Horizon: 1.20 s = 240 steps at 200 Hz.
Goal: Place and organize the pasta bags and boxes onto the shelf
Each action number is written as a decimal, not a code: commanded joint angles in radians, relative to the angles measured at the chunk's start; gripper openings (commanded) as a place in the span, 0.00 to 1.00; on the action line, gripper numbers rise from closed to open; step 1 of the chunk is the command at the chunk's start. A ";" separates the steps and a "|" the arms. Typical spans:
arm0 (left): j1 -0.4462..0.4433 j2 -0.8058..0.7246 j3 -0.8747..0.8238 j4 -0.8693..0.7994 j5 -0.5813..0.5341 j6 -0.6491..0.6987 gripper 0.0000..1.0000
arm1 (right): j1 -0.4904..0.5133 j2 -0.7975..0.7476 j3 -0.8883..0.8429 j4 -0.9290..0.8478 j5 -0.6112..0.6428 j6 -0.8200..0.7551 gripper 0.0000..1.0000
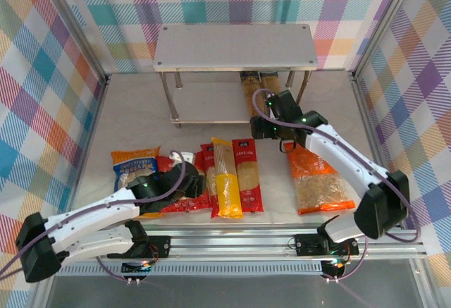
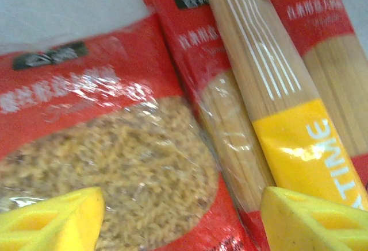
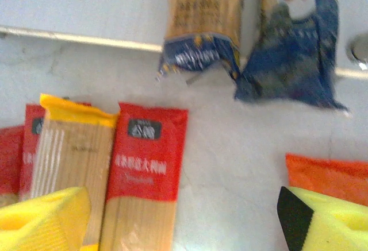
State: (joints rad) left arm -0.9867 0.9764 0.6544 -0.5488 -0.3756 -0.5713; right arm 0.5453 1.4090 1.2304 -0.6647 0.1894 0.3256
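Shelf [image 1: 236, 46] stands at the far side of the table [image 1: 134, 121]. Two blue-ended packs lie side by side at the right end of the shelf's lower board, one [image 3: 201, 27] just left of the other [image 3: 299, 50]. Their dark ends overhang the shelf's front edge.

The rest of the stock lies on the table in front of the shelf. Out from the shelf's left end: blue-and-orange bag [image 1: 134, 167], then red bag [image 2: 103, 147]. Out from the shelf's middle: a red pack [image 2: 213, 90], the yellow pack [image 2: 276, 90] and a second red pack [image 1: 247, 174], close together, long sides pointing at the shelf. Out from the shelf's right end: orange bag [image 1: 317, 181].

Left gripper [image 2: 184, 228] hangs over the red bag, well in front of the shelf. Jaws wide apart, nothing pinched; contact with the bag cannot be told.

Right gripper [image 3: 184, 222] hovers just in front of the shelf's lower board, near the blue-ended packs. Jaws spread, empty.
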 commanded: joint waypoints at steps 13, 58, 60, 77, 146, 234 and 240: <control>-0.131 0.180 0.127 0.033 -0.088 -0.104 0.75 | 0.004 -0.131 -0.103 -0.059 -0.032 0.053 0.85; -0.156 0.368 0.174 0.144 -0.040 -0.219 0.82 | 0.007 -0.226 -0.170 -0.050 -0.102 0.090 0.85; -0.155 0.371 0.175 0.142 -0.042 -0.225 0.83 | 0.007 -0.229 -0.171 -0.050 -0.103 0.089 0.85; -0.155 0.404 0.186 0.115 -0.045 -0.255 0.87 | 0.007 -0.252 -0.182 -0.050 -0.108 0.090 0.86; -0.155 0.526 0.197 0.215 0.089 -0.300 0.89 | 0.007 -0.307 -0.222 -0.024 -0.117 0.093 0.88; -0.155 0.602 0.209 0.260 0.148 -0.305 0.61 | 0.007 -0.299 -0.242 0.002 -0.137 0.098 0.89; -0.155 0.601 0.208 0.260 0.148 -0.302 0.59 | 0.007 -0.297 -0.243 0.002 -0.138 0.097 0.88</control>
State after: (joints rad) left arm -1.1339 1.5517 0.8482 -0.3458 -0.3073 -0.8616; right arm 0.5457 1.1152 1.0019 -0.6834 0.0711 0.4076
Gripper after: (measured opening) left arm 0.622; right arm 0.884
